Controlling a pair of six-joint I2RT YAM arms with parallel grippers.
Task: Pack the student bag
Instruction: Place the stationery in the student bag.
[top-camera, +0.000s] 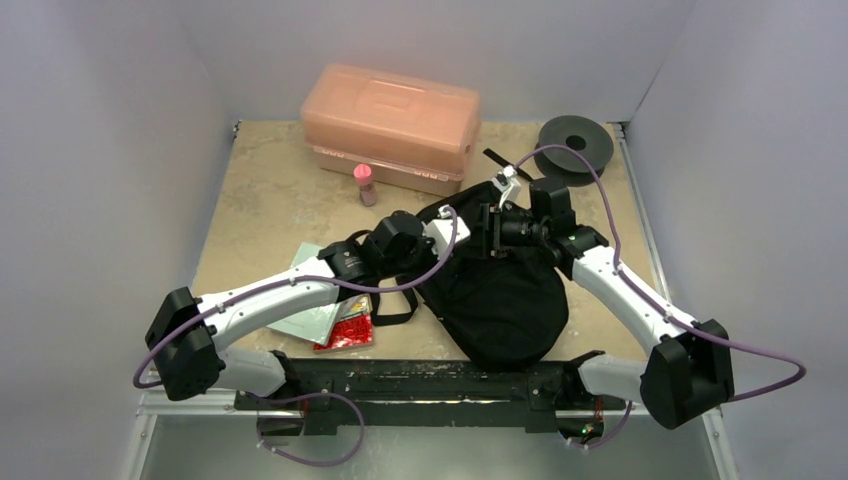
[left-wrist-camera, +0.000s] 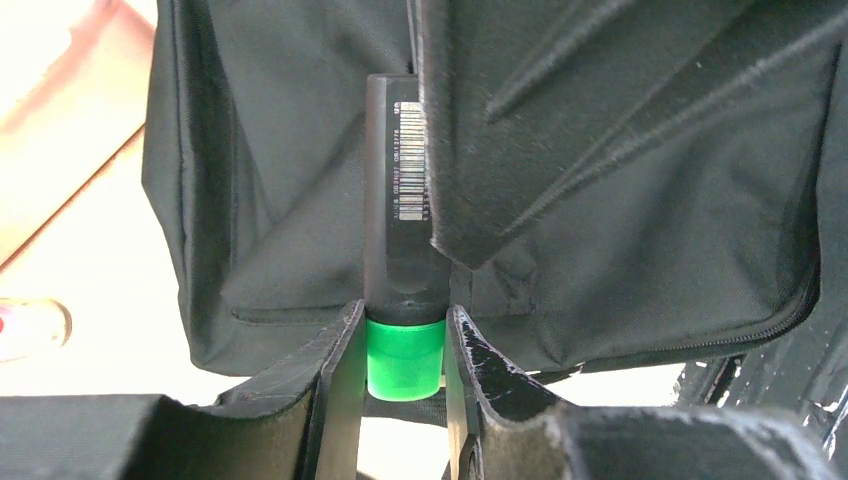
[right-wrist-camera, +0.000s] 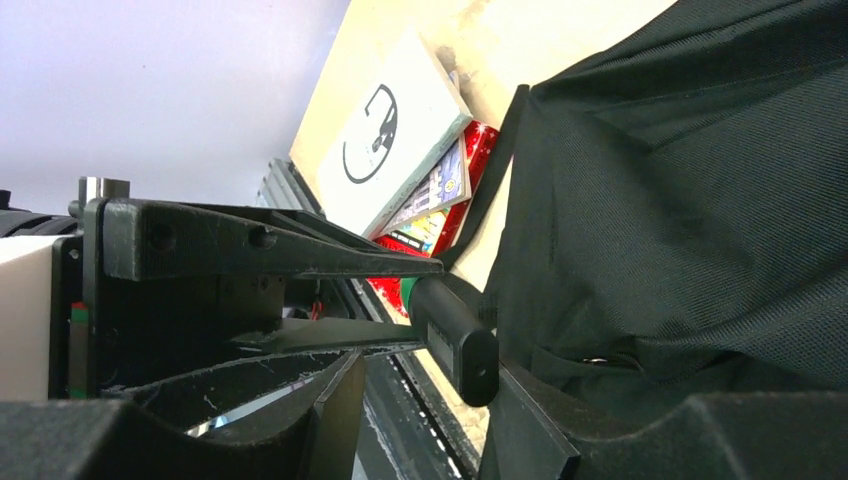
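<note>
The student bag (top-camera: 500, 300) is a soft black backpack lying in the middle of the table, with straps trailing to its left. My left gripper (left-wrist-camera: 405, 312) is shut on the green cap (left-wrist-camera: 403, 358) of a black marker (left-wrist-camera: 395, 200), whose barrel points into a fold of the bag (left-wrist-camera: 640, 200). In the top view the left gripper (top-camera: 468, 224) meets my right gripper (top-camera: 492, 228) at the bag's upper edge. The right gripper (right-wrist-camera: 425, 400) is open. The marker's end (right-wrist-camera: 470, 360) lies between its fingers, and one finger rests against the bag fabric (right-wrist-camera: 680, 200).
A translucent orange-pink box (top-camera: 390, 125) stands at the back, with a small pink-capped bottle (top-camera: 364, 183) in front of it. A black spool (top-camera: 574, 147) sits at the back right. A white booklet (top-camera: 310, 300) and a red packet (top-camera: 345, 330) lie left of the bag.
</note>
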